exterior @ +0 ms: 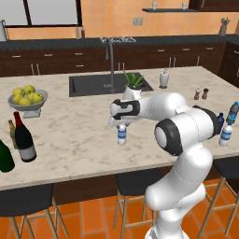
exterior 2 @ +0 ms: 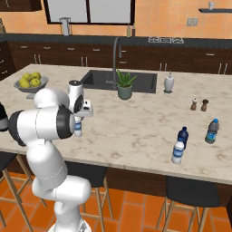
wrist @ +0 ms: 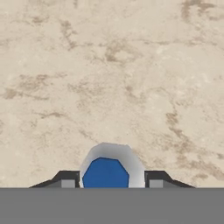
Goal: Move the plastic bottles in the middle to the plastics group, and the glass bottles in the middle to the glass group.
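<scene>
Grips in the claw (wrist: 112,183) a small clear plastic bottle with a blue cap (wrist: 105,173), fingertips (wrist: 66,183) narrowed against both its sides. Has that bottle upright on the pale marble bench (exterior: 84,135), mid-bench near the front edge. Leaves far to the right a solid dark blue bottle (exterior 2: 182,135) just beside another clear blue-capped one (exterior 2: 178,152). Far left, a tall red-topped black wine bottle (exterior: 24,137) beside a dark green bottle (exterior: 4,156).
</scene>
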